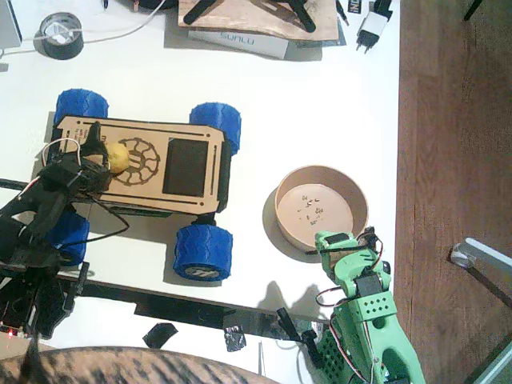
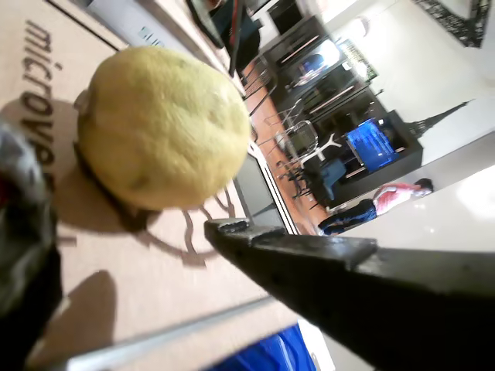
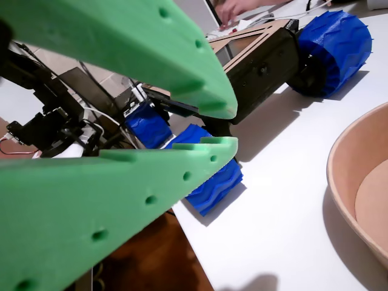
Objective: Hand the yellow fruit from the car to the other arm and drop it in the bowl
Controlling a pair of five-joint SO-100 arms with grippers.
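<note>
The yellow fruit [image 1: 118,158] [image 2: 162,127] lies on the deck of the wooden car [image 1: 184,134] [image 2: 155,286], beside the engraved gear emblem. My black left gripper [image 1: 102,160] [image 2: 124,209] is open with a finger on either side of the fruit. One black fingertip [image 2: 309,259] is just below it, not visibly pressing. The green right gripper [image 1: 328,238] [image 3: 221,128] hovers at the near rim of the bowl [image 1: 280,204] [image 3: 357,182], its jaws nearly touching and holding nothing. The bowl holds only a few crumbs.
A grey tape roll [image 1: 62,36], a white box [image 1: 240,40] and a plug adapter [image 1: 372,28] line the far edge. The table ends at the right, with wooden floor [image 1: 456,120] beyond. Dark tape scraps [image 1: 160,333] lie along the near edge. A hand [image 3: 236,9] shows behind the car.
</note>
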